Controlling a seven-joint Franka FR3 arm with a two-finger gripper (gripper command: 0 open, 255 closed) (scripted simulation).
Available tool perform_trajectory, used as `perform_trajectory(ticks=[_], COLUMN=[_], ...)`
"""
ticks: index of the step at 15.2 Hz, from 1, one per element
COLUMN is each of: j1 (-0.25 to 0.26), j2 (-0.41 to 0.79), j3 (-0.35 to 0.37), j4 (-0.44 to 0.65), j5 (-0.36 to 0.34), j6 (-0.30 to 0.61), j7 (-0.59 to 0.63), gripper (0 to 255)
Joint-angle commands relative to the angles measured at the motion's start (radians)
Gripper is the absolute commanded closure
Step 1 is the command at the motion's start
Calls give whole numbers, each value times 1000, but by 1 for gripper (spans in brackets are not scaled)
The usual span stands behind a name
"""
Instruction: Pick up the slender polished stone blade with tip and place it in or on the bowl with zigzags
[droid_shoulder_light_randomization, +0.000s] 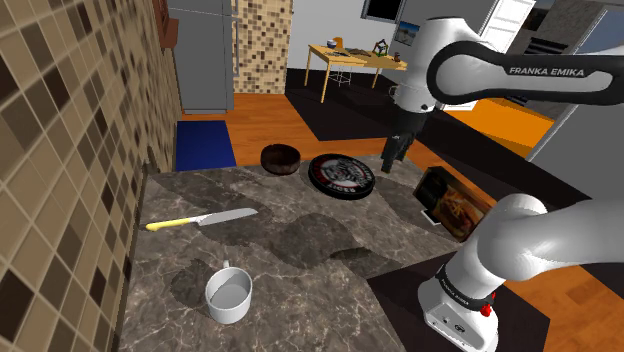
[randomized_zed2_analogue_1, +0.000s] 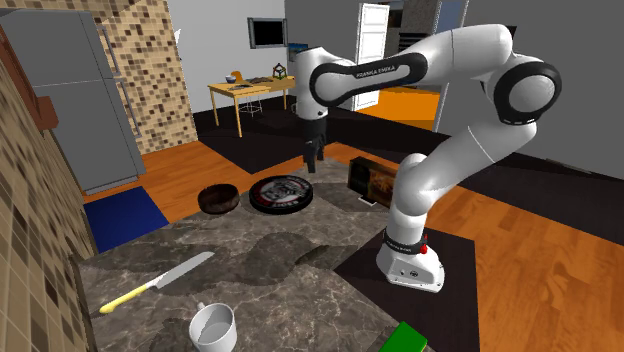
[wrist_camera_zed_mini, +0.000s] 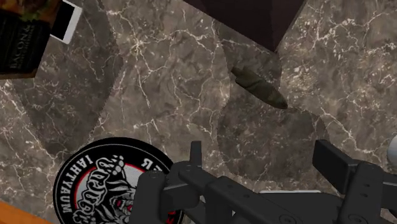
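The stone blade (wrist_camera_zed_mini: 257, 87) is a slim, dark olive sliver with a pointed end. It lies flat on the marble counter (wrist_camera_zed_mini: 159, 76), close to a corner of the dark stand, and shows faintly in the shoulder view (droid_shoulder_light_randomization: 350, 253). A dark brown bowl (droid_shoulder_light_randomization: 281, 157) (randomized_zed2_analogue_1: 217, 198) stands at the counter's far edge. My black gripper (droid_shoulder_light_randomization: 390, 165) (randomized_zed2_analogue_1: 311, 163) (wrist_camera_zed_mini: 262, 159) hangs open in the air beside a round black plate with a logo (droid_shoulder_light_randomization: 341, 174) (randomized_zed2_analogue_1: 281, 193) (wrist_camera_zed_mini: 111, 184). Nothing is between its fingers, and the blade lies apart from them.
A yellow-handled knife (droid_shoulder_light_randomization: 200, 219) (randomized_zed2_analogue_1: 155, 282) lies near the tiled wall (droid_shoulder_light_randomization: 60, 150). A white mug (droid_shoulder_light_randomization: 229, 295) (randomized_zed2_analogue_1: 213, 326) stands at the counter's near end. A dark printed box (droid_shoulder_light_randomization: 452, 203) (randomized_zed2_analogue_1: 375, 183) (wrist_camera_zed_mini: 25, 32) sits beside the plate. The stand (randomized_zed2_analogue_1: 400, 265) borders the counter.
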Motion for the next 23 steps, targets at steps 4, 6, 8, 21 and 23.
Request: perform_trajectory(ticks=[4, 6, 8, 21, 23], j1=[79, 111, 143, 375, 390], j2=[29, 51, 81, 450, 494], j3=[-29, -42, -55, -159, -165], j4=[-148, -202, -251, -437, -440], j5=[3, 4, 6, 80, 100], j6=[184, 261, 342, 897, 944], j7=[-188, -263, -339, -814, -827], gripper=[0, 0, 0, 0, 0])
